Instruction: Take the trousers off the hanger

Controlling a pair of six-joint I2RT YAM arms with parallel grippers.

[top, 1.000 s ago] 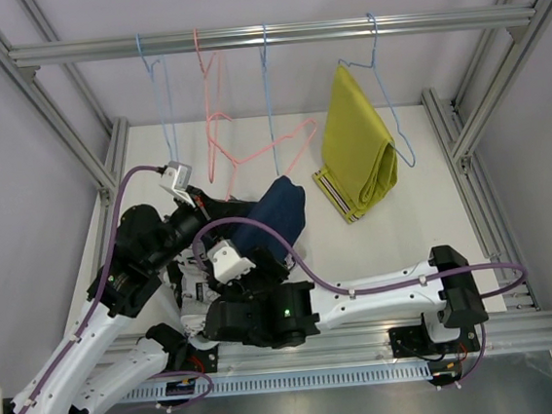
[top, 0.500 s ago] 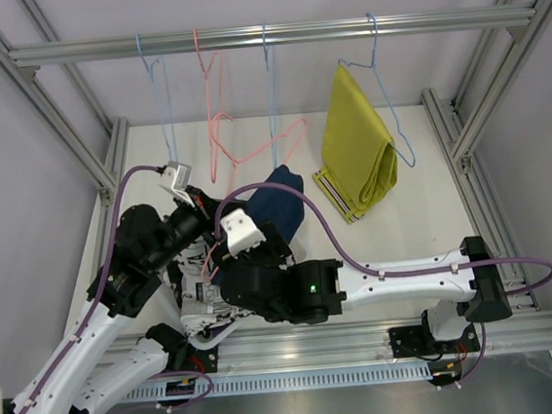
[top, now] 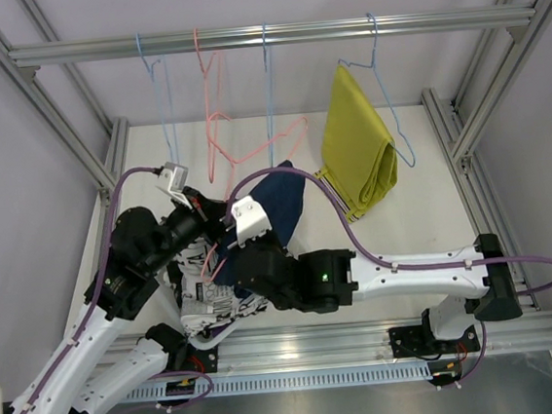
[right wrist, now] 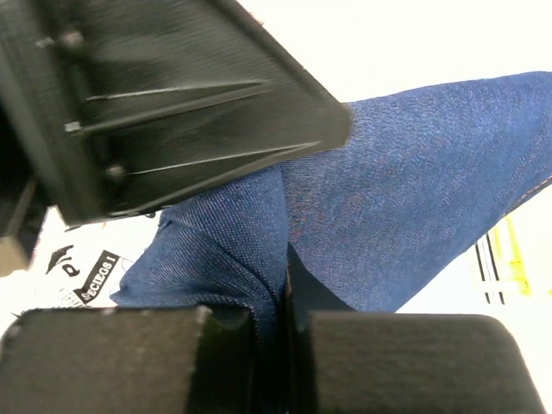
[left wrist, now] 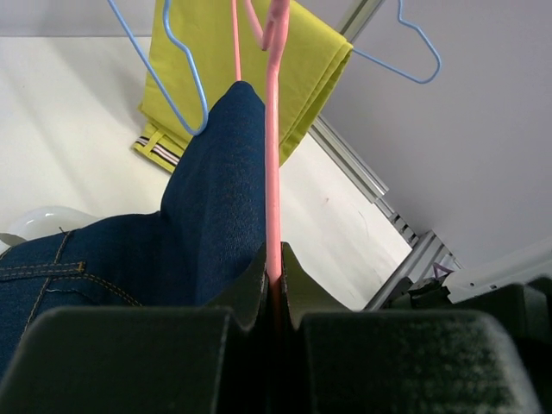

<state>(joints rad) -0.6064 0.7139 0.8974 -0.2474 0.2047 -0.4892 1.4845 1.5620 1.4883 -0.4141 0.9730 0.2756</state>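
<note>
— What's hanging where?

— An aluminium rail [top: 269, 36] spans the white table [top: 422, 203]. On it, a light blue wire hanger [top: 375, 46] carries the folded mustard yellow trousers with striped waistband [top: 356, 145]. The plain navy trousers [top: 280, 202] lean against the pink wire hanger [left wrist: 272, 172], their tail trailing onto the white black-printed trousers [top: 207, 302] heaped by the arm bases.

— Grippers?

— The left gripper [left wrist: 274, 267] is clenched on the pink wire. The right gripper [right wrist: 285, 285] pinches a fold of navy cloth.

— Changed since a second back?

— The right arm has risen a little, its wrist still at the navy pair. The left arm is unmoved.
</note>
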